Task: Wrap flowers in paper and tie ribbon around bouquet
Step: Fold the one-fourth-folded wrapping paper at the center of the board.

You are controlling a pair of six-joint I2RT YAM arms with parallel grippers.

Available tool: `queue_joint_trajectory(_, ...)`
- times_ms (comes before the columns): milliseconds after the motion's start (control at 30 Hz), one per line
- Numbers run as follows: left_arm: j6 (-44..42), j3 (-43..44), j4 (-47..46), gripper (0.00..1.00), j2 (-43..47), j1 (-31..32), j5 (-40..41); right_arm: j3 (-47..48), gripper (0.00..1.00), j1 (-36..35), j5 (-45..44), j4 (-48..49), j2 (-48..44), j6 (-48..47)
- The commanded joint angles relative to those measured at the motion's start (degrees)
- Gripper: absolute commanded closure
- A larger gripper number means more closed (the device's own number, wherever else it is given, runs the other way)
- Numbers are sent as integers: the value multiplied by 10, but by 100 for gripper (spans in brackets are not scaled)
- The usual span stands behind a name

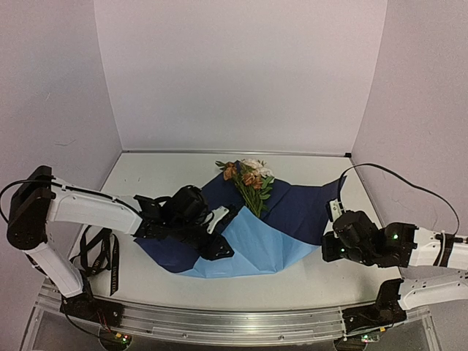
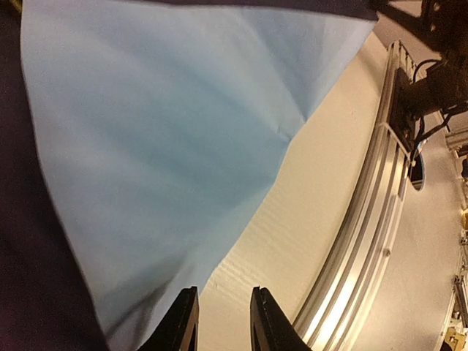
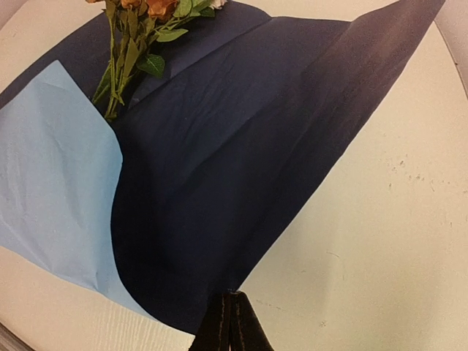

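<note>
the paper [image 1: 296, 212] is lying spread on the table [image 1: 164, 172], navy face up, with a light blue flap [image 1: 252, 248] turning over from its near edge toward the middle. the flowers [image 1: 250, 177] are resting at its far edge, their stems [image 3: 115, 84] pointing toward where the flap begins. the left gripper [image 2: 224, 298] is hovering at the flap's near edge, fingers a little apart and gripping nothing, with bare table showing in the gap. the right gripper [image 3: 230, 298] is sitting with fingers pressed together, tips meeting the navy edge on the right; whether a sliver of paper is being nipped there i cannot tell. the ribbon [image 1: 102, 256] is lying well apart, off to the left. to my eye the fold over the stems is only beginning. doing it well is likely meaning taking the blue edge deep between the fingers, lifting low, and sweeping across the stems without dragging the blooms, while the right side is keeping the sheet from sliding.
</note>
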State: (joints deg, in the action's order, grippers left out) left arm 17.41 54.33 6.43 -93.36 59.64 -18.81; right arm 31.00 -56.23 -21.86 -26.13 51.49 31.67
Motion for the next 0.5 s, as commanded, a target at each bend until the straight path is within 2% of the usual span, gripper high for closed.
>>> queue_joint_trajectory(0,35,-53,36,74,48,2,-10,24,100,10,-34,-32,-7,-4)
queue_joint_trajectory(233,24,-69,50,73,43,1,21,17,100,18,-44,-38,-12,1)
queue_joint_trajectory(467,14,-37,14,76,-45,-1,31,43,100,19,-26,-47,-4,-3)
